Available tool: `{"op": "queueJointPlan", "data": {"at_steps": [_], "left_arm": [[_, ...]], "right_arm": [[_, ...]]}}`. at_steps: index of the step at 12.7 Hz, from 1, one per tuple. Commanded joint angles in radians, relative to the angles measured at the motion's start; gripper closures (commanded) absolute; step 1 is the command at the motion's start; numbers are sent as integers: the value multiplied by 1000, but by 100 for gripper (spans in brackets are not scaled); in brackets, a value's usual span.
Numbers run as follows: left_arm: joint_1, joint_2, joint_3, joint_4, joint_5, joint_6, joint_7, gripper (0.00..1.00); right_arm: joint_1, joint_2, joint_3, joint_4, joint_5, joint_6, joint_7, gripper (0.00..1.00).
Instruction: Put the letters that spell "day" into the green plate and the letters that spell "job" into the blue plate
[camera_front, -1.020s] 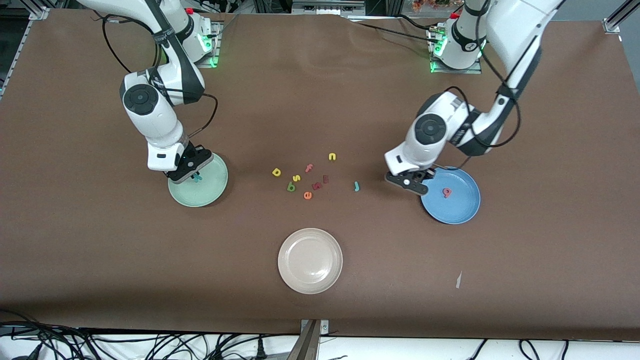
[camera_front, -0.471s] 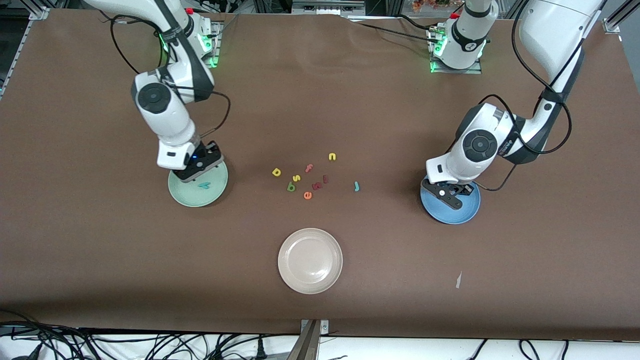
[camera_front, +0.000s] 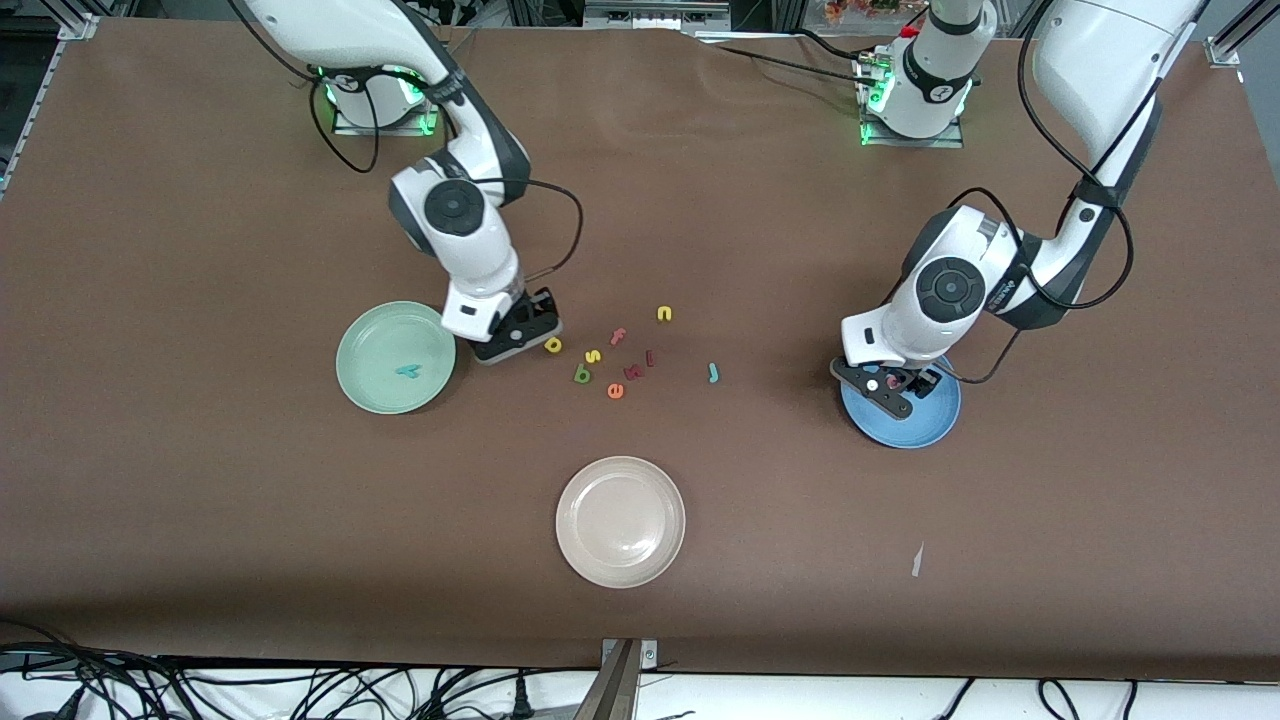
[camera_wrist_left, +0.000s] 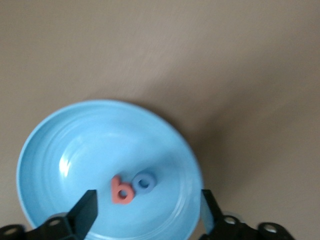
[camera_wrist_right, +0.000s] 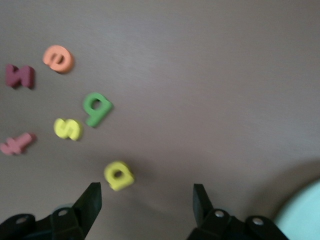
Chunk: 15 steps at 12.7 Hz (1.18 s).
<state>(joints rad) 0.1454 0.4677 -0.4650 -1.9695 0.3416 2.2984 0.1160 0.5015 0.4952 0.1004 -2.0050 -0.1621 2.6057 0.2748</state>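
The right pincer (camera_front: 528, 336), spread and empty, hangs beside the yellow foam a (camera_front: 553, 345), ready to carry it to the pale mint-green round plate (camera_front: 372, 385) holding the teal y (camera_front: 408, 371). The left pincer (camera_front: 893, 388), wide and empty, hovers over the mid-blue round plate (camera_wrist_left: 60, 145), where the pinkish-red b (camera_wrist_left: 121, 190) and blue ring o (camera_wrist_left: 145, 183) lie.

We note the right gripper (camera_wrist_right: 146, 202) at the frame's edge, its two dark fingers (camera_wrist_right: 92, 204) spread wide with nothing between them. A yellow foam letter a (camera_wrist_right: 119, 175) lies flat on the brown tabletop (camera_wrist_right: 210, 90) just off the fingertips, closer to one finger and untouched. Further out lie a yellow foam s (camera_wrist_right: 68, 128), a green foam letter d (camera_wrist_right: 97, 108), an orange foam e (camera_wrist_right: 59, 58), a dark red foam letter (camera_wrist_right: 20, 76) and a pink foam f (camera_wrist_right: 17, 143). The rim of a pale mint-green plate (camera_wrist_right: 300, 215) cuts one corner.
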Motion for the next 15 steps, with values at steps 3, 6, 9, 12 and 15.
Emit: {"op": "queueJointPlan", "data": {"at_steps": [3, 6, 9, 12, 15], "left_arm": [[-93, 49, -11, 139, -158, -48, -160, 0], [-190, 109, -9, 205, -156, -51, -488, 0], [-283, 187, -3, 277, -139, -50, -758, 0], [-380, 238, 45, 302, -141, -34, -907, 0], [-402, 249, 57, 307, -121, 11, -955, 13]], "right_arm": [[34, 101, 1, 80, 12, 25, 29, 17], [38, 112, 2, 57, 13, 54, 34, 17], [41, 112, 2, 31, 12, 74, 34, 18], [42, 112, 1, -11, 3, 119, 32, 27], [42, 109, -2, -29, 1, 120, 21, 36]]}}
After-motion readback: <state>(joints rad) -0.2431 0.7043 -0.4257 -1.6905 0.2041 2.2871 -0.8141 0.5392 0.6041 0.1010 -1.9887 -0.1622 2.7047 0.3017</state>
